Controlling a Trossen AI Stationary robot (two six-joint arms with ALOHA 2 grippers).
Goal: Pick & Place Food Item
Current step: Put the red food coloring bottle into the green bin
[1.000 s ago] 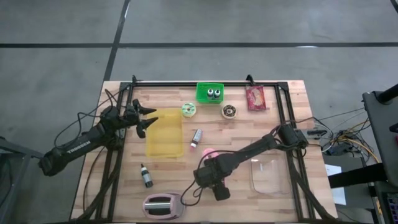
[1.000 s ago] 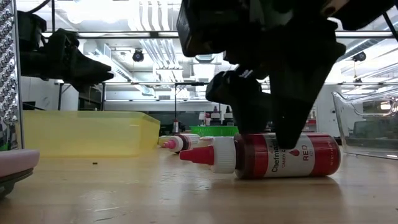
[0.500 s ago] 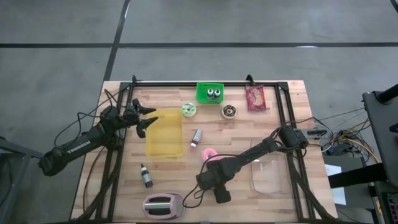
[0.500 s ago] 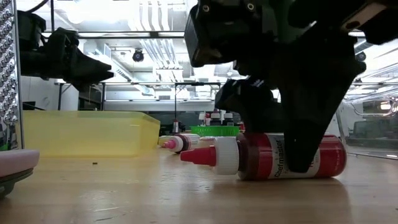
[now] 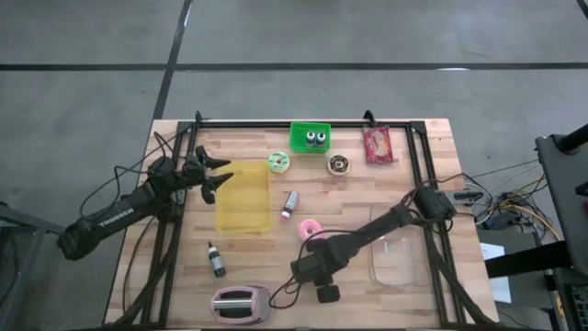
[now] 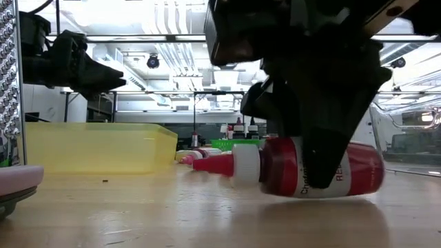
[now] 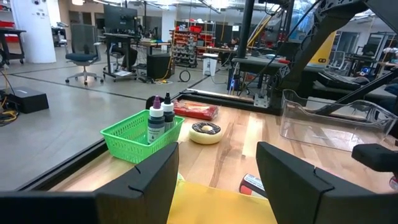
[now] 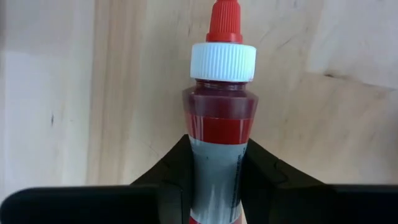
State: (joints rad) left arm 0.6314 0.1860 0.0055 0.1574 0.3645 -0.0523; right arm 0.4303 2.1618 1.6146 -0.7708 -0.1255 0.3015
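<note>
Near the tabletop's (image 5: 413, 184) front edge, the red bottle (image 6: 310, 169) lies gripped in the right hand (image 8: 214, 171), barely lifted. Picking seems done; carrying and placing remain. Beside the yellow bin (image 5: 243, 198), the left hand (image 5: 213, 175) waits, spread and empty.

The high view looks straight down on the whole table (image 5: 413, 165). The low view sits at tabletop level, close to the red bottle (image 6: 310, 169), facing the room. The right wrist view looks down on that bottle (image 8: 219, 124) from very near. The left wrist view faces across the table toward the green basket (image 7: 140, 134), which the high view (image 5: 310, 138) shares.
</note>
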